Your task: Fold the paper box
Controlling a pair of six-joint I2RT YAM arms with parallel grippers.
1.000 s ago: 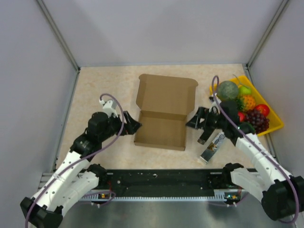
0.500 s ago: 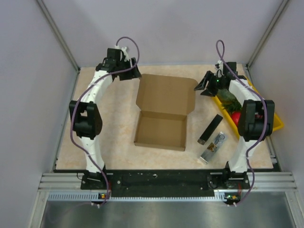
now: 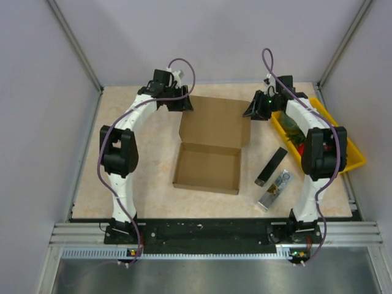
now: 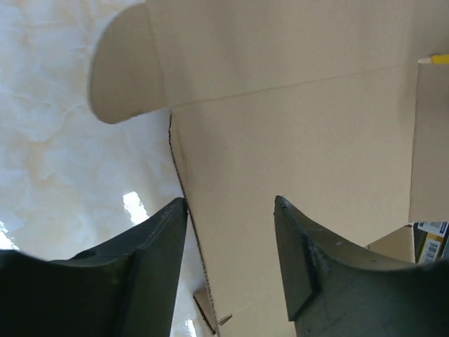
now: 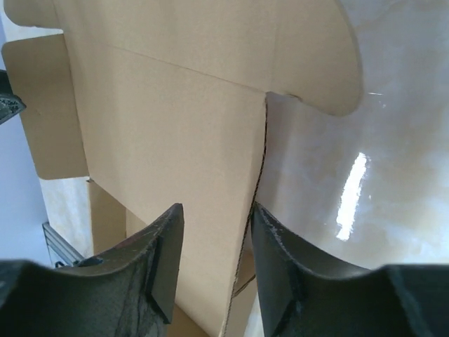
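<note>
Nearest the arm bases, on the right side of the table [image 3: 135,177], there's a silvery remote-looking gadget [image 3: 274,190] lying at a slant, with a black bar [image 3: 271,166] just beyond it, close but I can't tell if they touch. The paper box [image 3: 208,147] sits about mid-table: the shallow tray half is toward the arms with its walls up, and the lid flap is open, reaching away toward the back wall, with little rounded tabs at the far corners. Off to the right is a yellow tray [image 3: 350,160] against the side wall, with fruit in it mostly hidden behind the right arm. Both arms are stretched way out to the far end of the lid. The left gripper [image 3: 184,103] is at the lid's far-left corner and the right gripper [image 3: 251,110] is at the far-right corner. On the left wrist cam the fingers [image 4: 140,246] are parted, one over bare table and the other over cardboard, so they straddle the lid's side edge with nothing pinched. Same deal on the right wrist cam: fingers [image 5: 140,260] spread apart either side of the lid's edge, not clamped on it.
</note>
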